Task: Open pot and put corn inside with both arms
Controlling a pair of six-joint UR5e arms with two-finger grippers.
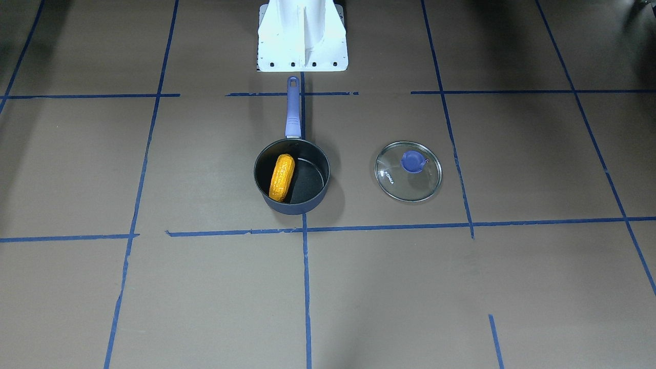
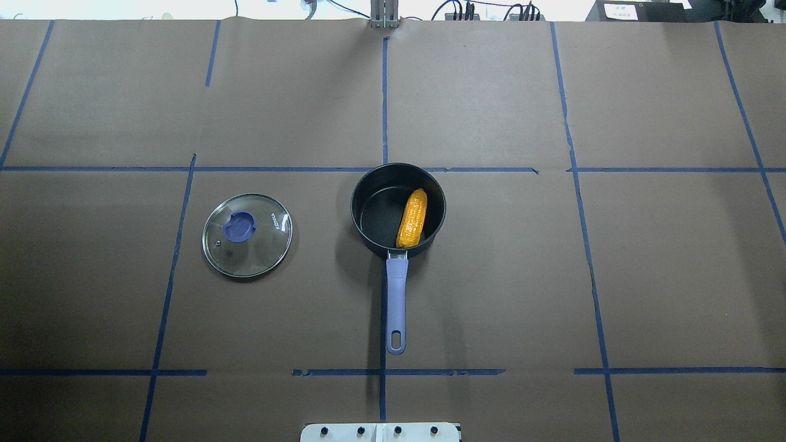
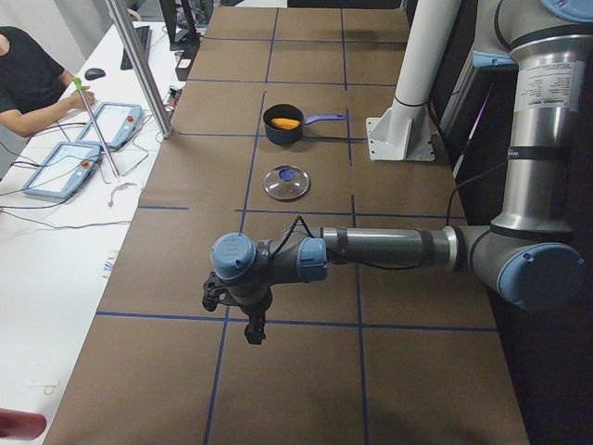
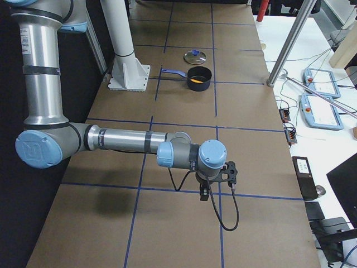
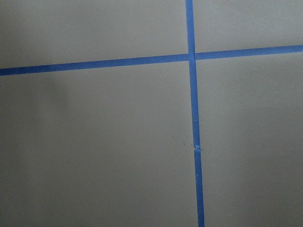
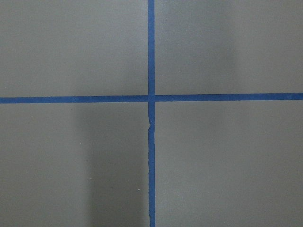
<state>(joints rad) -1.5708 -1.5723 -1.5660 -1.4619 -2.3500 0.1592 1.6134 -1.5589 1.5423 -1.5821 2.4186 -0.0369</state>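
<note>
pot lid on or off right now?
Off. The glass lid lies flat on the table, apart from the pot, which stands open with the corn inside.

The glass lid [image 1: 408, 171] carries one white printed word just beside its knob [image 1: 413, 162]; it appears to read KONKA. Label print on the left arm [image 3: 540, 139] and the right arm [image 4: 39, 84] is too small to read.
</note>
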